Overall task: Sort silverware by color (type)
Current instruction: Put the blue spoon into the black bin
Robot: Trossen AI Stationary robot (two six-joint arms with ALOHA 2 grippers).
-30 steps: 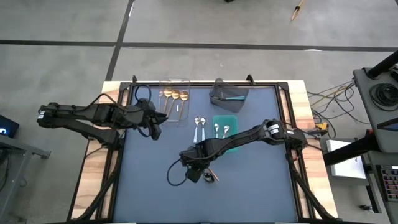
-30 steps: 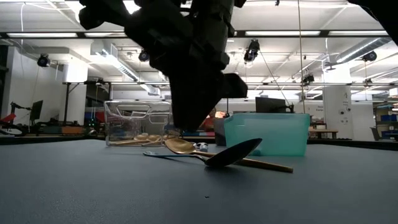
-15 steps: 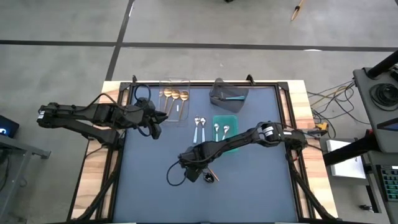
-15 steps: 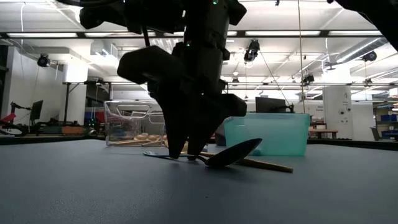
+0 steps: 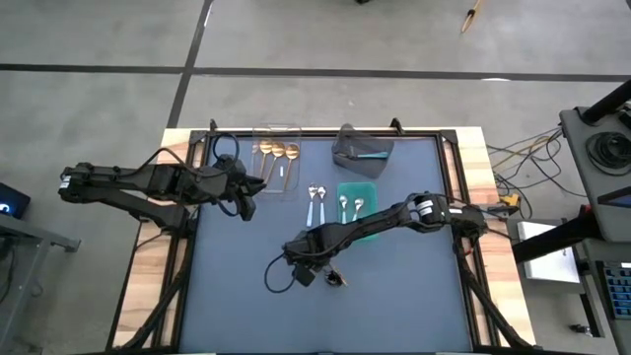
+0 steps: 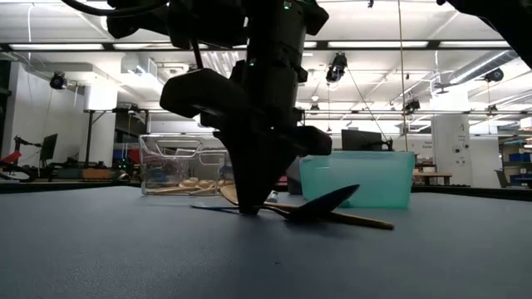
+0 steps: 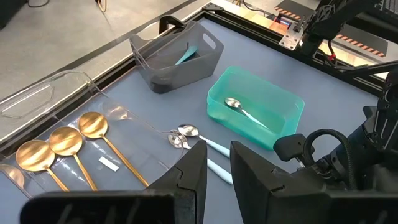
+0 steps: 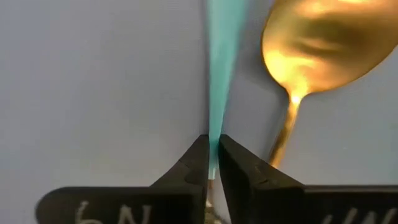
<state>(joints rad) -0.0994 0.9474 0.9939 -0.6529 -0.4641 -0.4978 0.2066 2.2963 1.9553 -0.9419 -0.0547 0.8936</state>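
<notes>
Bright ceiling strips backlight the low view; the right wrist close-up is blurred.

On the table (image 5: 394,306), a clear bin (image 5: 278,158) stood at the far edge, left of centre, with three spoons (image 5: 278,151) in it. A second bin (image 5: 361,148) stood just to its right, and a third bin (image 5: 357,202) sat nearer, holding two spoons (image 7: 239,108). Two spoons (image 5: 315,196) lay left of that third bin. Nearer the front, two crossed spoons (image 6: 312,208) lay touching beneath the right gripper (image 5: 308,273). The left gripper (image 5: 251,194) hung left of the clear bin.
</notes>
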